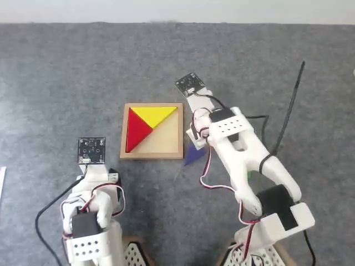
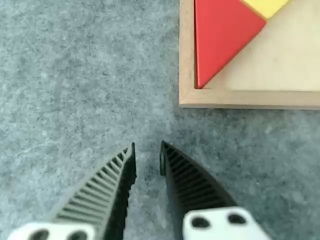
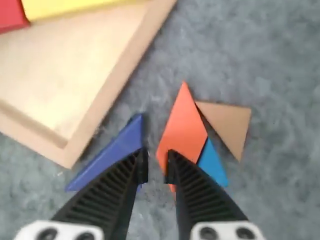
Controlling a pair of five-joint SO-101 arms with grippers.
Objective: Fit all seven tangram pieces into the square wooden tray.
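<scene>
Grey carpet (image 1: 55,66) lies under everything. High up, we see the wooden tray (image 1: 152,155) holding a red triangle (image 1: 136,130). Our left gripper (image 2: 147,150), fingers slightly apart, sits near it. Our right gripper (image 3: 156,160), also slightly apart, hangs over a blue triangle (image 3: 112,150).

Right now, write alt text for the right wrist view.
The right gripper, narrowly open, hangs over grey carpet between a dark blue piece and an orange piece. A light blue piece and tan triangle lie beside the orange one, outside the wooden tray.
</scene>
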